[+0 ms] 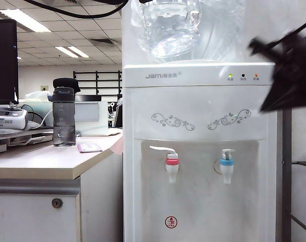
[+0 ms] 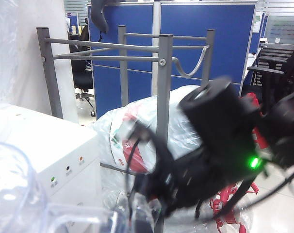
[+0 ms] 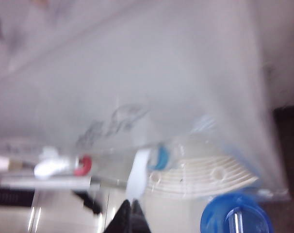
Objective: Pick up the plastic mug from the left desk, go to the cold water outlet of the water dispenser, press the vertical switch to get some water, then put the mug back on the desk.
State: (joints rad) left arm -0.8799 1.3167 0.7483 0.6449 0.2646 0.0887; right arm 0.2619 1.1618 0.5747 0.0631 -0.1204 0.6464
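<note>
- Mug (image 1: 169, 27): clear, faceted, aloft at 12 o'clock of the exterior view, in front of the dispenser's big bottle (image 1: 218, 30). It is well above both taps.
- Left claw: clenched on the mug. Its fingertips show in the left wrist view, beside the clear mug wall at the camera's near edge.
- Right claw (image 3: 131, 209): clenched and empty, tips pressed together, pointing toward the blue tap. In the exterior view it is a black blur (image 1: 289, 75) at 2 o'clock, beside the dispenser (image 1: 193, 116).
- Blue tap (image 1: 226, 164): with its small white switch (image 1: 227, 151), at 5 o'clock of the dispenser front. The red tap (image 1: 171, 164) stands at its 9 o'clock.
- Right wrist view only: the cream drip grille (image 3: 205, 177) under the taps and a blue round cap (image 3: 234, 218).
- Left wrist view only: grey metal rack (image 2: 164, 73), bagged goods (image 2: 137, 121) and blue partitions (image 2: 205, 43) behind the right arm (image 2: 220, 141).
- Bench (image 1: 42, 161): at 8 o'clock, carrying a grey bottle (image 1: 64, 113) and a pink card (image 1: 90, 147).
</note>
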